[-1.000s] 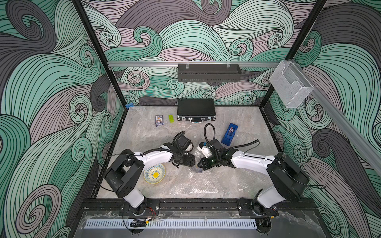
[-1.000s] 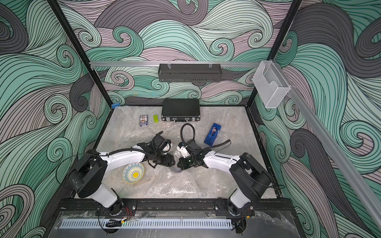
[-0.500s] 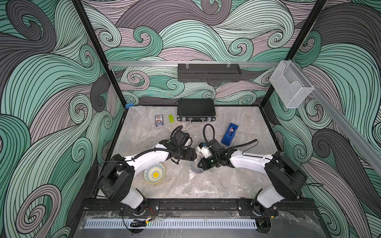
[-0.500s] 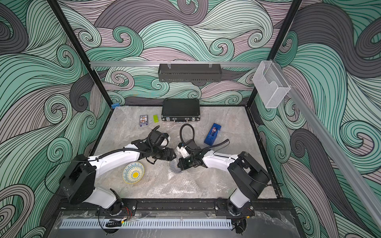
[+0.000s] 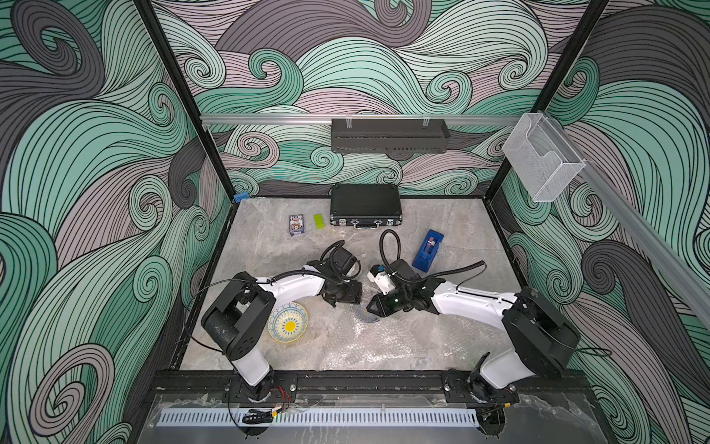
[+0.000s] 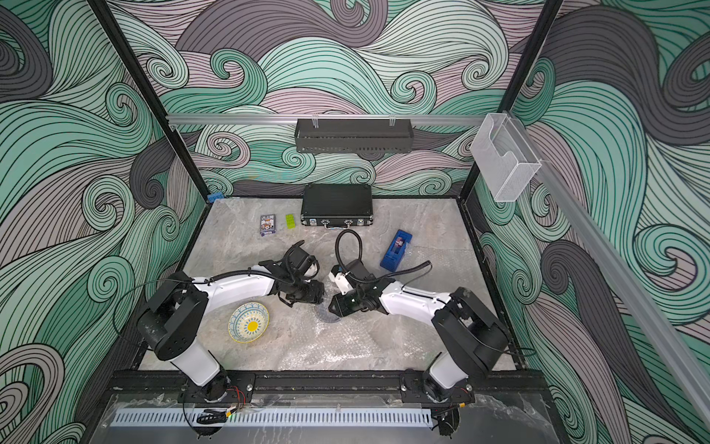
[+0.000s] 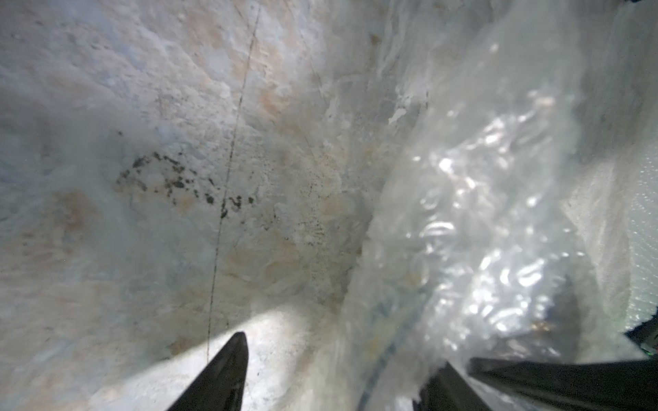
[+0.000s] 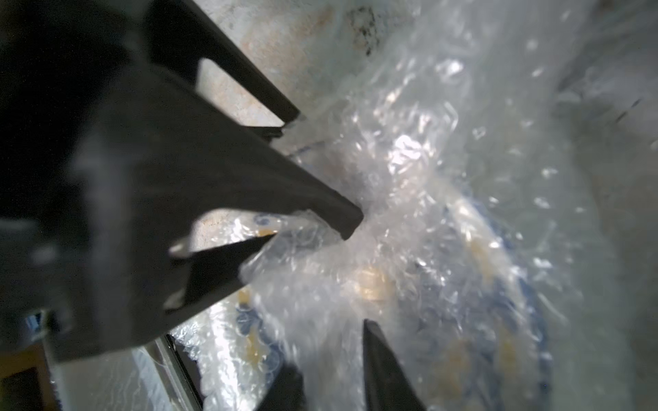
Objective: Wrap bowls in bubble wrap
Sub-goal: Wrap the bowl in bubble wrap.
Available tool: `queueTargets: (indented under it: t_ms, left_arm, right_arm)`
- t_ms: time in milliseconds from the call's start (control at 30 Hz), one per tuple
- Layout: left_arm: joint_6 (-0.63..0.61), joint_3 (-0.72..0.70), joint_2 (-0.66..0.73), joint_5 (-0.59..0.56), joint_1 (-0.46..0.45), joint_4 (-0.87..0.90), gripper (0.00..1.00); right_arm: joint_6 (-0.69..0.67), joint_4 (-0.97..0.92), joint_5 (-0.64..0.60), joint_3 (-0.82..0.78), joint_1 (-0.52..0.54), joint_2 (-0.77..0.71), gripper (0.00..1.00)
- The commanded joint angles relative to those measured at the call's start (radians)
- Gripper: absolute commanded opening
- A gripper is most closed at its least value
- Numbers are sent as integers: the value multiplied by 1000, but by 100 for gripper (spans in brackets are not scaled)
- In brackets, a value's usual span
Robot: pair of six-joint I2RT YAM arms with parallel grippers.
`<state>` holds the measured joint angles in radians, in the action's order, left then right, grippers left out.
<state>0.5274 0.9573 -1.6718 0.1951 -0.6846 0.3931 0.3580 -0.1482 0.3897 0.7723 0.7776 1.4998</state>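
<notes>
Right gripper (image 5: 372, 308) newly ajar; bowl (image 8: 473, 284) wrap-veiled

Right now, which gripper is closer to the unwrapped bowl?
Left. The left gripper is just past the unwrapped bowl, toward the middle. The right gripper is farther off, over the bubble wrap.

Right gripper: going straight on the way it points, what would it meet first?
Most likely the clear crinkly bubble wrap bunched over the blue-patterned ceramic bowl, directly ahead of its jaws; depth is unclear.
</notes>
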Motion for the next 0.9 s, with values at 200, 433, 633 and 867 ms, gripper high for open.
queueTargets:
  t_ms: [200,433,633,867]
  left_arm:
    - [-10,-8,-11,-18,3,40,65]
    - [-18,-20,-3,-25,3,36,64]
    - [-21,-20,-3,-23,3,32,64]
    - [-22,-24,-2,-25,3,30,64]
  right_arm:
    - [79,-196,-224,-105,-10,-407,89]
    - [269,-405,-276,-251,-72,-626,84]
    - [349,-407,-101,-363,-72,-693,82]
    - [350,-419,-73,-441,-70,-666,72]
